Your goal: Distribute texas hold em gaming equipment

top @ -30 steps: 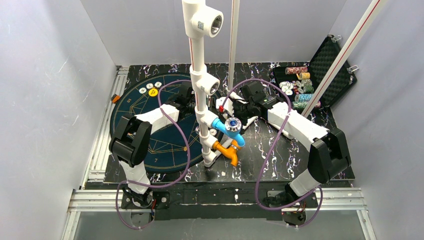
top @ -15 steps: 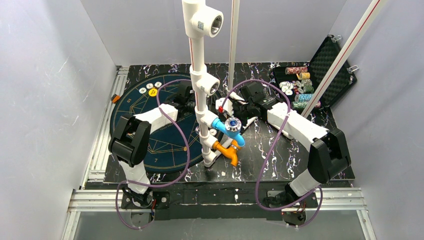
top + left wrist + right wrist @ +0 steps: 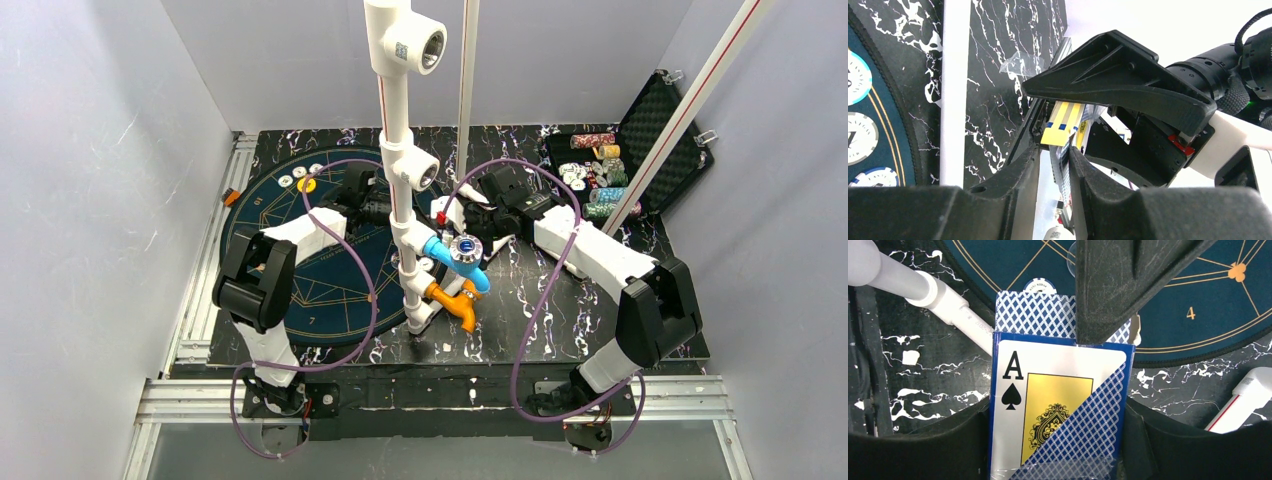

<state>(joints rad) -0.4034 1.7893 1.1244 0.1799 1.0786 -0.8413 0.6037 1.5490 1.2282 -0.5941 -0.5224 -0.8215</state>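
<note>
Felt mat (image 3: 270,230) lies beneath left end effector (image 3: 1055,160); open case (image 3: 660,125), chip stacks (image 3: 595,175) unemptied, sits right of right end effector (image 3: 1058,427), which is clenched on card box (image 3: 1048,390); protruding playing cards (image 3: 1035,315) are straddled by left end effector, grip undeterminable; four chips (image 3: 302,177) laid leftward; dealing judged unstarted.

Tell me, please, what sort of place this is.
Likely a robot lab cell staged for poker: plain grey walls enclose an aluminium-framed table carrying a round blue card mat and an open case of chips.
</note>
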